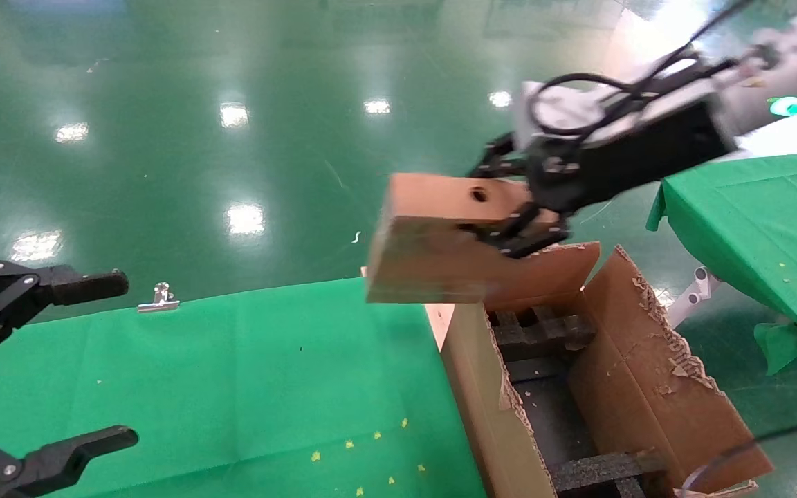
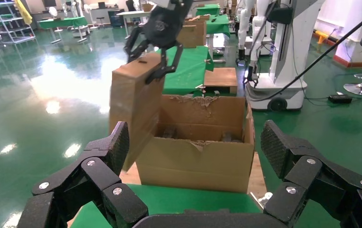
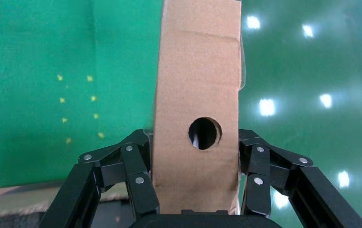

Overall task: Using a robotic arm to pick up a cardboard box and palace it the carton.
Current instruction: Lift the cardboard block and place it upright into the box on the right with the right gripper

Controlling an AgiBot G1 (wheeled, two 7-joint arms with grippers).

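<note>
My right gripper (image 1: 519, 218) is shut on the cardboard box (image 1: 433, 242), a small brown box with a round hole, and holds it in the air over the far left corner of the carton (image 1: 647, 387). The box hangs tilted, reaching out past the carton's rim towards the green table. In the right wrist view the fingers (image 3: 138, 173) press both sides of the box (image 3: 198, 85). The left wrist view shows the box (image 2: 134, 102) beside the carton (image 2: 198, 156). My left gripper (image 1: 94, 360) stands open and empty at the lower left.
A green-clothed table (image 1: 232, 373) lies left of the carton, with a metal clip (image 1: 160, 297) on its far edge. Black foam inserts (image 1: 537, 332) sit inside the carton. A second green table (image 1: 765, 221) stands at the right. Glossy green floor lies beyond.
</note>
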